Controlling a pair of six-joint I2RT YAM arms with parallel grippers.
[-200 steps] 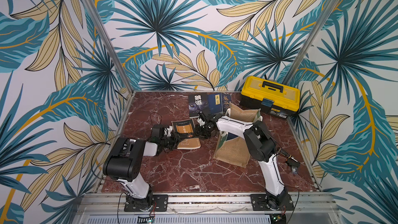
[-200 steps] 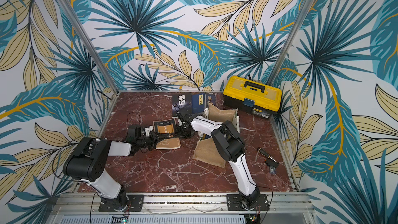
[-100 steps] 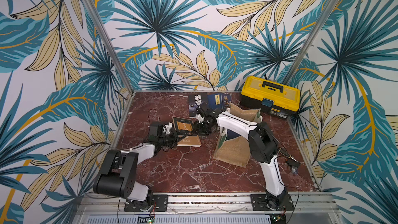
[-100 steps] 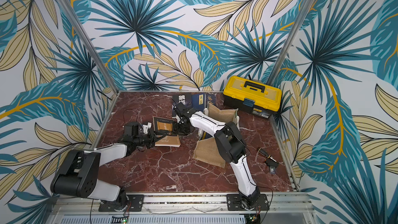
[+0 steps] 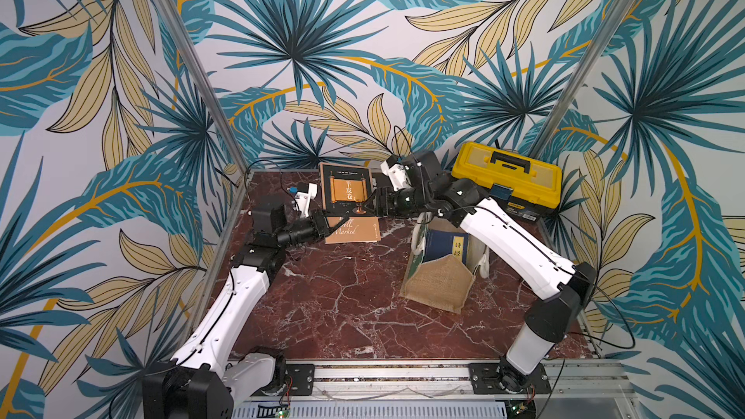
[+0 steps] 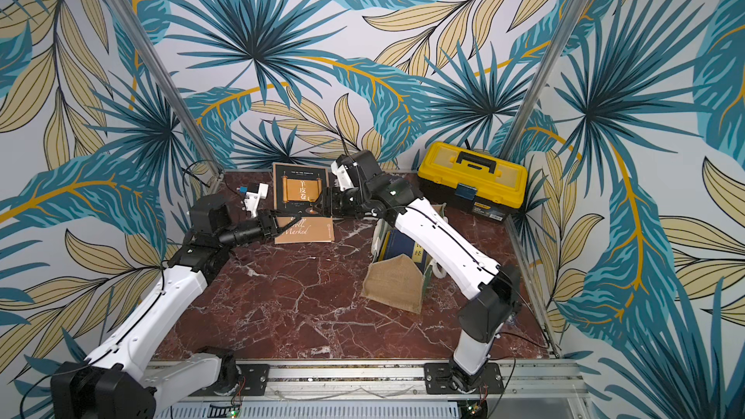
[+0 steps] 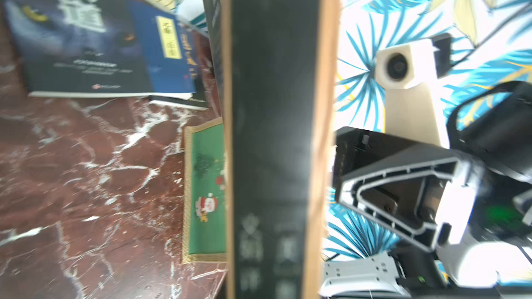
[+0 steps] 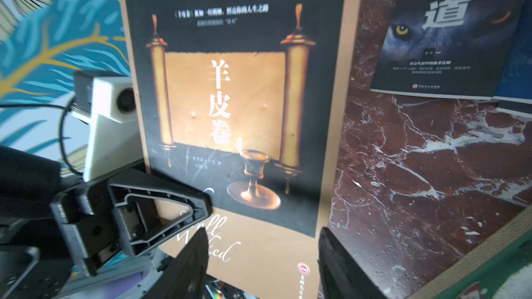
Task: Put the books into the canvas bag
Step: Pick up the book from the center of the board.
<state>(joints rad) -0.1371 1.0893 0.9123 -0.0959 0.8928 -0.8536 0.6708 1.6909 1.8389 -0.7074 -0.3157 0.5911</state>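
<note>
Pinching the 7 o'clock corner of the black scroll book (image 5: 346, 191), my left tool (image 5: 327, 222) holds it upright; the finger behind the cover is hidden. My right tool (image 8: 259, 235) is spread at the book's 5 o'clock corner; I cannot tell whether it touches. The book's lower part is brown. At 4 o'clock from it, the canvas bag (image 5: 437, 290) half-hides a navy book (image 5: 445, 243). A wolf-cover book (image 8: 452, 30) is cut off in the right wrist view.
</note>
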